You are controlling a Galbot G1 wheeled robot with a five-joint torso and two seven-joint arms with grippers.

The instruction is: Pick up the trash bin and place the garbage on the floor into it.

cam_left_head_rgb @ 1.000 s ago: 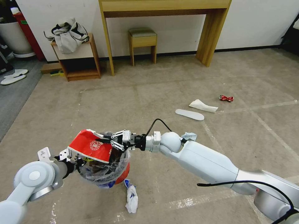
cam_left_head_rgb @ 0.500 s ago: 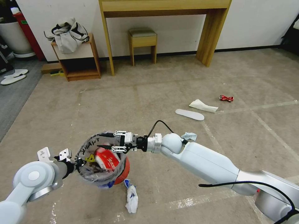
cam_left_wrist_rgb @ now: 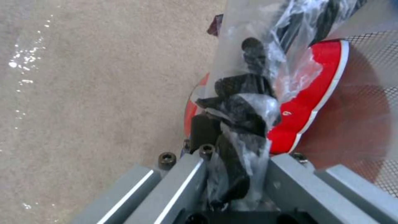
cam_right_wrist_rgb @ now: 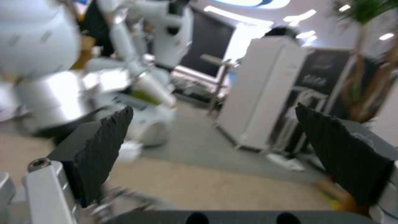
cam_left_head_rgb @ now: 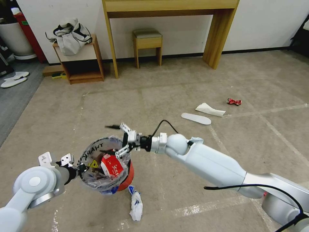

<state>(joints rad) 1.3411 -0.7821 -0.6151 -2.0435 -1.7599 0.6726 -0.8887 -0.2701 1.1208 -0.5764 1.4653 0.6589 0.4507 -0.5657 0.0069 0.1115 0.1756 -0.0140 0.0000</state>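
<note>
Head view showed the left gripper (cam_left_head_rgb: 74, 165) at lower left, its jaws clamped on the bag-lined rim of the trash bin (cam_left_head_rgb: 106, 167), a red pail held just above the beige floor (cam_left_head_rgb: 167, 96). A red-and-white carton (cam_left_head_rgb: 112, 164) lay inside the bin. The right gripper (cam_left_head_rgb: 113, 139) hovered over the bin's far rim at centre, jaws spread wide and empty. A white-blue wrapper (cam_left_head_rgb: 135, 203) lay below the bin; a slipper (cam_left_head_rgb: 195, 118), tissue (cam_left_head_rgb: 210, 110) and red can (cam_left_head_rgb: 234, 101) lay at right.

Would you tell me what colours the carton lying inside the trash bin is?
The carton in the trash bin is red and white with white print, clearest in the head view.
</note>
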